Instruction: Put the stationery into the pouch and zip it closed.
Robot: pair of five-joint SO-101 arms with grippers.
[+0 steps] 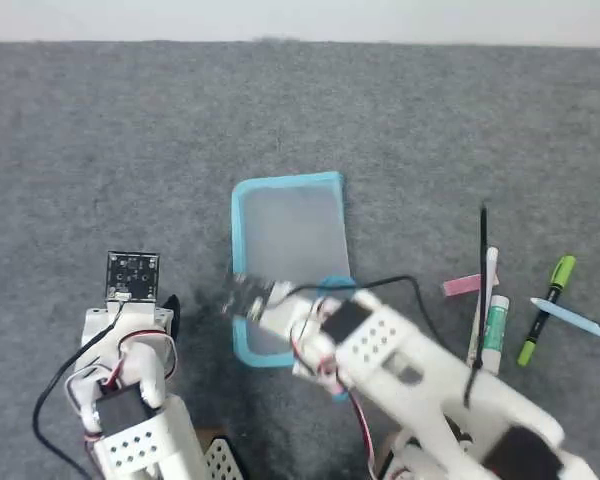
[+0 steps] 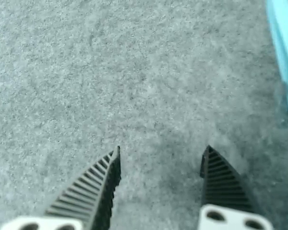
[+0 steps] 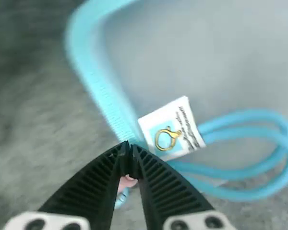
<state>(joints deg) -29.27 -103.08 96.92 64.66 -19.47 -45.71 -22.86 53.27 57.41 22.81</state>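
The pouch (image 1: pixel 290 235), translucent grey with a light-blue zipper edge, lies flat in the middle of the carpet. My right gripper (image 1: pixel 245 295) is at its near right corner. Its tips (image 3: pixel 129 149) are shut at the blue edge (image 3: pixel 98 91) on a small pinkish piece, apparently the zipper pull. Beside them are a white tag with a gold clasp (image 3: pixel 172 134) and a blue cord loop (image 3: pixel 249 160). Stationery lies to the right: white pen (image 1: pixel 487 285), glue stick (image 1: pixel 494 325), green highlighter (image 1: pixel 547 308), blue pen (image 1: pixel 575 320). My left gripper (image 1: pixel 170 318) (image 2: pixel 161 167) stands open over bare carpet left of the pouch (image 2: pixel 283 43).
A small pink item (image 1: pixel 461 285) lies by the pens. Grey carpet (image 1: pixel 100 150) covers the table, with a pale wall edge at the back. The right arm's cable (image 1: pixel 400 285) arcs over the pouch's near end.
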